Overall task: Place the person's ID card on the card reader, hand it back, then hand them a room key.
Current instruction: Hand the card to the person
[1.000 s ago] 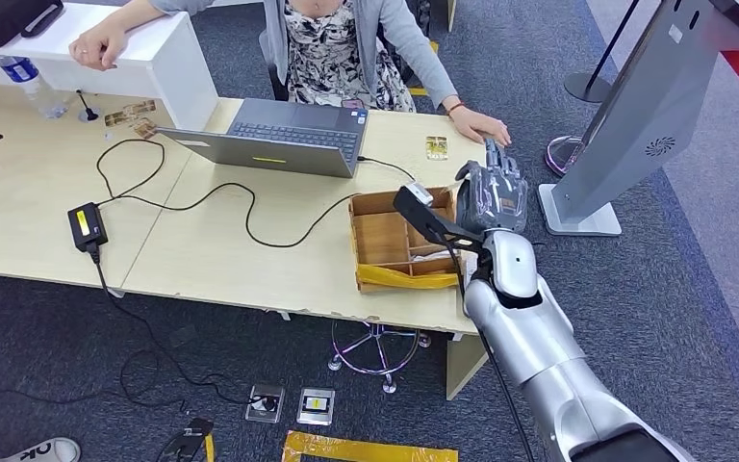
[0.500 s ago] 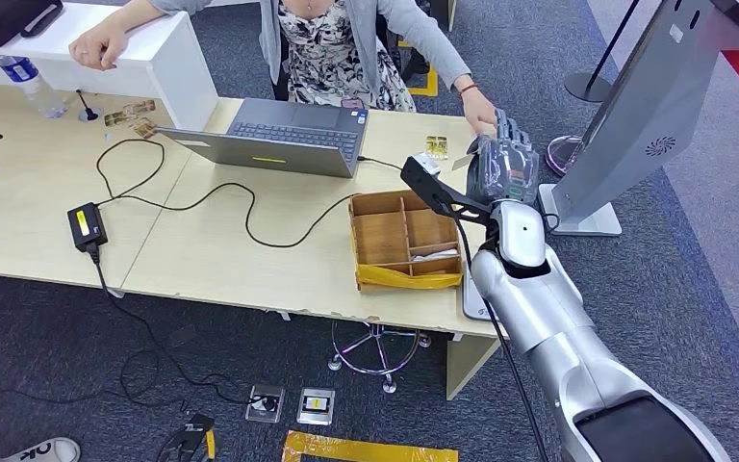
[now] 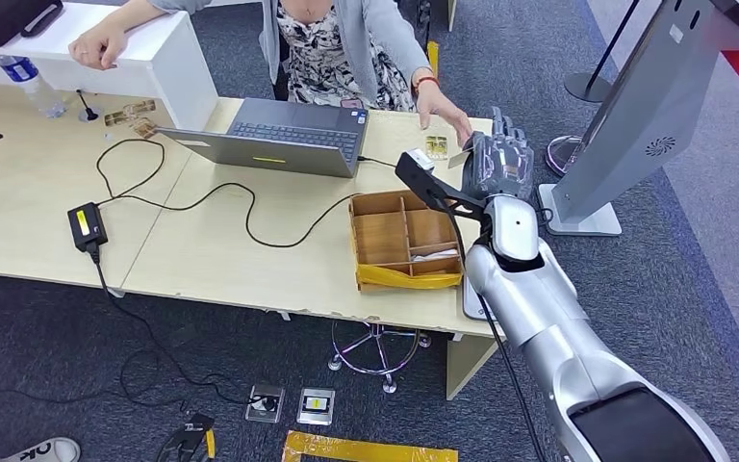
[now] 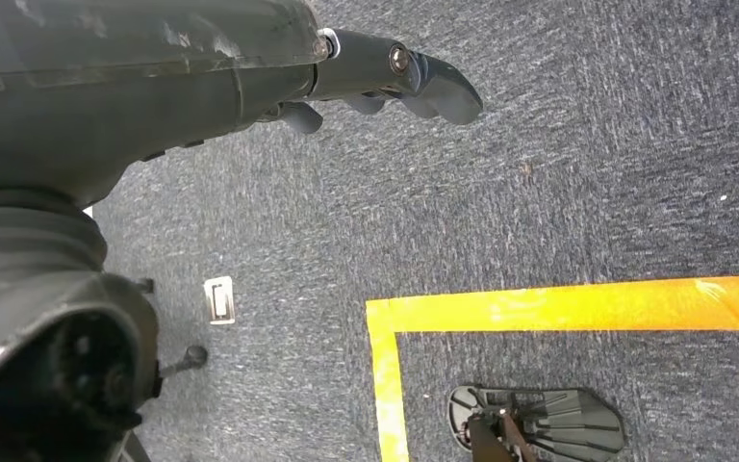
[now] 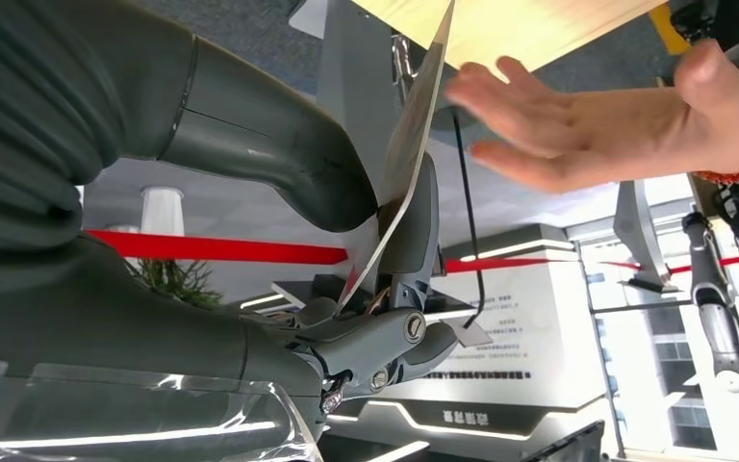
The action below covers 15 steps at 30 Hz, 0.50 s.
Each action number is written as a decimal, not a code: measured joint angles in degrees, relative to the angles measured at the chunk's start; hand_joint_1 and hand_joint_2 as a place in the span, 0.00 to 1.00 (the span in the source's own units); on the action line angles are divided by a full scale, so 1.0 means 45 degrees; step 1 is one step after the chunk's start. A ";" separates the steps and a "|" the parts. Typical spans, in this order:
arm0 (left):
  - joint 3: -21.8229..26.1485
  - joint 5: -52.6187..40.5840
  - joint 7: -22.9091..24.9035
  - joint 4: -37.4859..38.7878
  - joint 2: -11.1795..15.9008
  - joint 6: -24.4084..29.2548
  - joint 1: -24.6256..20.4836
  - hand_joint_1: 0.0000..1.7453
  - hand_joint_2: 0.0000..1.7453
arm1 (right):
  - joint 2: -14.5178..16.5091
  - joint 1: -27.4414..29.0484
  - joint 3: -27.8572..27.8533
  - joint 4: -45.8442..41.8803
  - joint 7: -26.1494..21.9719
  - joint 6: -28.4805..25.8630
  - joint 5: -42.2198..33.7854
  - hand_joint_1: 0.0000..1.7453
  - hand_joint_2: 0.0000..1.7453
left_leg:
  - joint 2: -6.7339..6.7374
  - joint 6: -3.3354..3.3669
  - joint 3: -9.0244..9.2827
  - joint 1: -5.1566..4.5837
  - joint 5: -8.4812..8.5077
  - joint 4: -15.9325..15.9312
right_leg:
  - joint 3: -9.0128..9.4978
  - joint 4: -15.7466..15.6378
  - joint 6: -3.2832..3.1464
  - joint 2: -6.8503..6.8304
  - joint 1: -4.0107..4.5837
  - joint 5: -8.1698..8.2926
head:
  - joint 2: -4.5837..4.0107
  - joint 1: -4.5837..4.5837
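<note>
My right hand is raised over the desk's far right corner and pinches a pale card between the thumb and fingers. In the right wrist view the card stands edge-on, clamped between the thumb and the darker fingers. The person's hand reaches toward the card with open fingers, close to it but apart. A gold card lies on the desk just below that hand. A flat grey device, perhaps the card reader, shows partly under my right forearm. My left hand hangs over the carpet, holding nothing.
A wooden divided tray sits left of my right arm. An open laptop and black cables lie across the desk. A grey kiosk stand rises at the right. Yellow floor tape marks the carpet.
My right hand has lifted the card away from the tray toward the desk's far edge. The person's hand has left the desk and come across toward the card.
</note>
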 joint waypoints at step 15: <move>0.0000 0.0010 -0.0049 0.0000 0.0013 -0.0085 0.0060 0.00 0.00 | 0.0220 -0.0082 0.0000 0.0056 0.0483 0.0752 0.0410 1.00 1.00 | -0.0001 0.0000 -0.0001 0.0000 0.0000 -0.0001 | 0.0002 0.0002 0.0000 -0.0002 0.0000 0.0000 | 0.0000 0.0000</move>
